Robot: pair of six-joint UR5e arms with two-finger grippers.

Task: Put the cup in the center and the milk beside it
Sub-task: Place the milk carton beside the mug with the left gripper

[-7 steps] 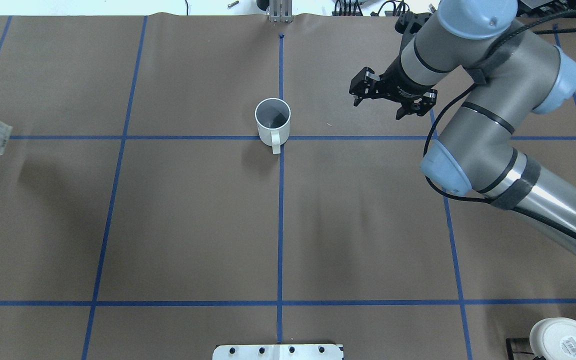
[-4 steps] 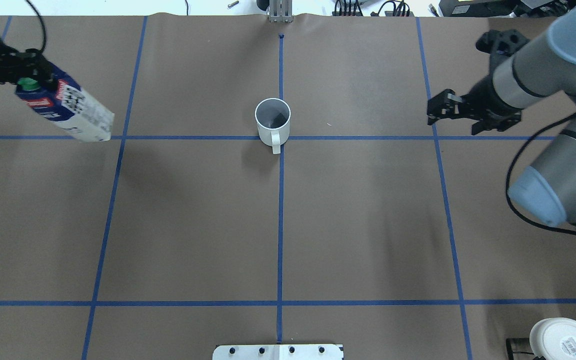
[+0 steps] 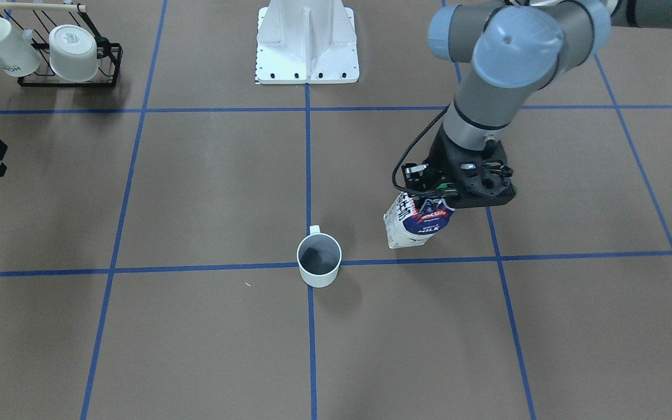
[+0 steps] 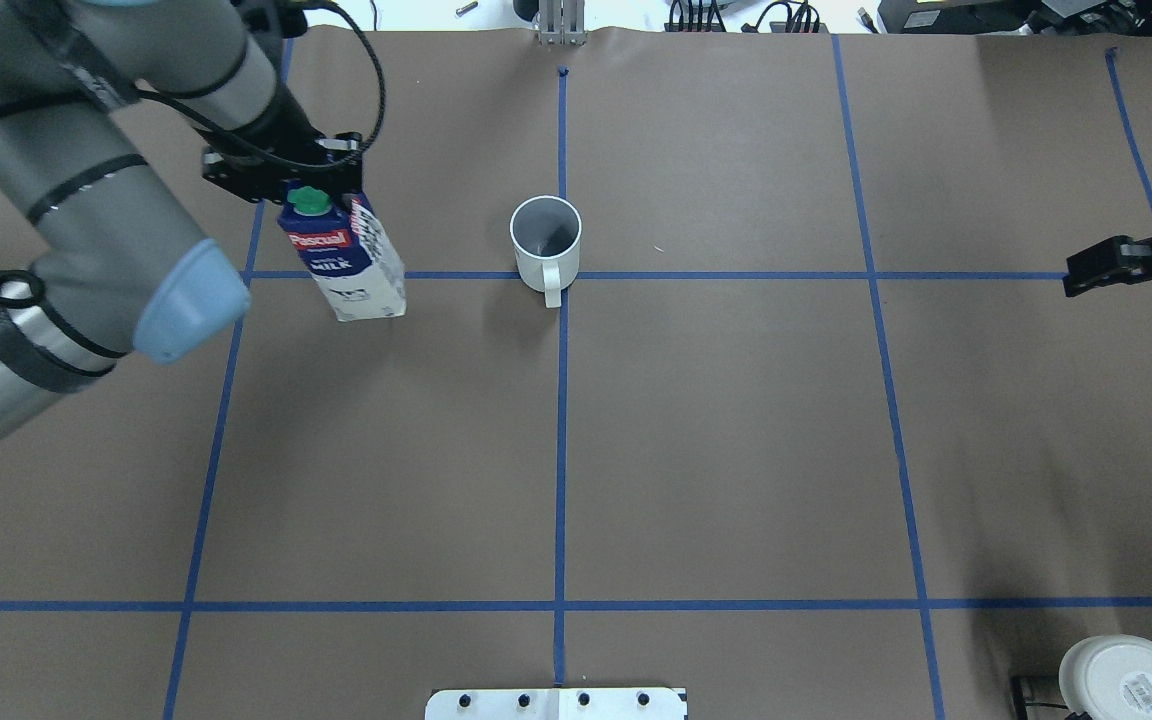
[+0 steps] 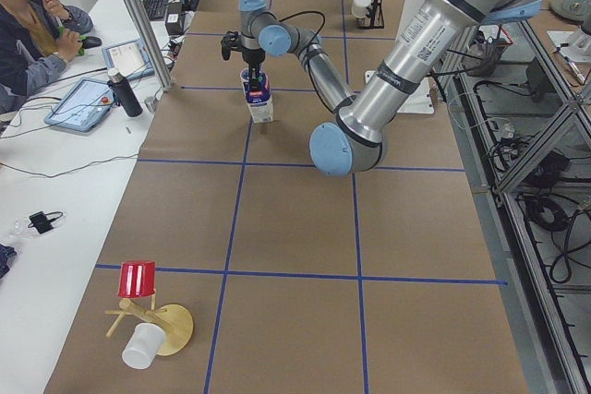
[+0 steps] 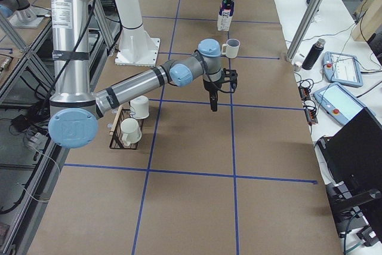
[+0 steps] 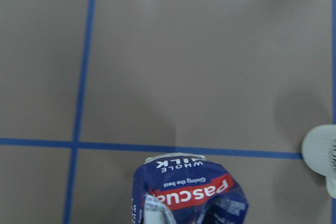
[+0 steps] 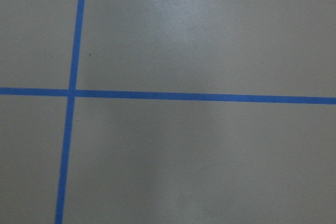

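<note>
The cup (image 4: 545,240), a white mug with a grey inside, stands upright on the centre tape crossing, its handle toward the robot; it also shows in the front view (image 3: 319,260). My left gripper (image 4: 301,190) is shut on the top of the milk (image 4: 344,260), a blue and white carton with a green cap. The carton hangs tilted, low over the table, to the left of the cup and apart from it (image 3: 417,224). I cannot tell if its base touches the table. My right gripper (image 4: 1096,275) is open and empty at the far right edge.
A black rack (image 3: 67,52) with white cups stands near the robot's right side. The white base plate (image 3: 307,58) sits at the table's near middle. A wooden stand with a red cup (image 5: 138,279) is at the left end. An operator (image 5: 37,25) sits beside the table.
My left arm has come in from the left with the milk and carried it right, toward the cup. My right arm has drawn back to the right edge. The cup has not moved.
</note>
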